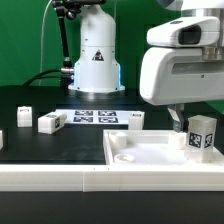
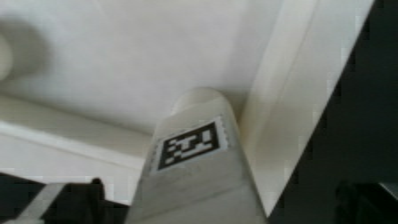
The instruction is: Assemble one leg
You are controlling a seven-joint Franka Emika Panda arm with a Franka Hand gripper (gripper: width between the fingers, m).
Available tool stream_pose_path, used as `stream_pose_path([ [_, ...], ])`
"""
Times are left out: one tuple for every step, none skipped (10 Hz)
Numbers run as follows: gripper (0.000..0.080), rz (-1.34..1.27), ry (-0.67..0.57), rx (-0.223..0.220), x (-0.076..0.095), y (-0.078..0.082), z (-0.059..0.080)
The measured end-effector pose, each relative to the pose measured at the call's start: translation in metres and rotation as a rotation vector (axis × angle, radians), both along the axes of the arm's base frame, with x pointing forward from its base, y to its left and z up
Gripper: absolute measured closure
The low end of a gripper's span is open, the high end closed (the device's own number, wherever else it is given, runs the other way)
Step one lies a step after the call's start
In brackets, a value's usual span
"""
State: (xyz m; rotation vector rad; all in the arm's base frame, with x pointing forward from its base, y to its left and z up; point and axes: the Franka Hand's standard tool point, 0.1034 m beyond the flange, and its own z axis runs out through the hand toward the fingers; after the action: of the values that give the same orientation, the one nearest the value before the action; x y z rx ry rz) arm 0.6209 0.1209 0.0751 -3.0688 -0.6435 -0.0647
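Not yet gripped by fingers (image 1: 178, 124), leg (image 1: 201, 135) upright.

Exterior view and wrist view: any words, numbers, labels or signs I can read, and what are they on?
No readable words or numbers.
Robot base: a triangular sign, too small to read.
Marker board: black-and-white tags, patterns only.
The leg by the gripper: a square tag, no text.

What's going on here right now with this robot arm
The arm is about to grasp one leg, a small white tagged block, at the exterior view's right end of the large white tray-like piece. The jaws are still open. More legs lie on the black table beside the marker board.
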Motion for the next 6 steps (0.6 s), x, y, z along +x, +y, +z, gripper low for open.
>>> stream_pose_path([
  [0.0150, 0.054, -0.002, -0.008, 0.0002, -0.0020, -0.0002],
  [0.0150, 0.133, -0.008, -0.017, 0.0011, -0.0033, -0.0001],
  [0.0150, 0.140, -0.008, -0.017, 0.0011, -0.0035, -0.0001],
  [0.0150, 0.135, -0.008, -0.017, 0.0011, -0.0036, -0.0002],
  [0.0270, 0.135, -0.008, -0.017, 0.0012, -0.0037, -0.0002],
  [0.0421, 0.134, -0.008, -0.017, 0.0012, -0.0037, -0.0002],
])
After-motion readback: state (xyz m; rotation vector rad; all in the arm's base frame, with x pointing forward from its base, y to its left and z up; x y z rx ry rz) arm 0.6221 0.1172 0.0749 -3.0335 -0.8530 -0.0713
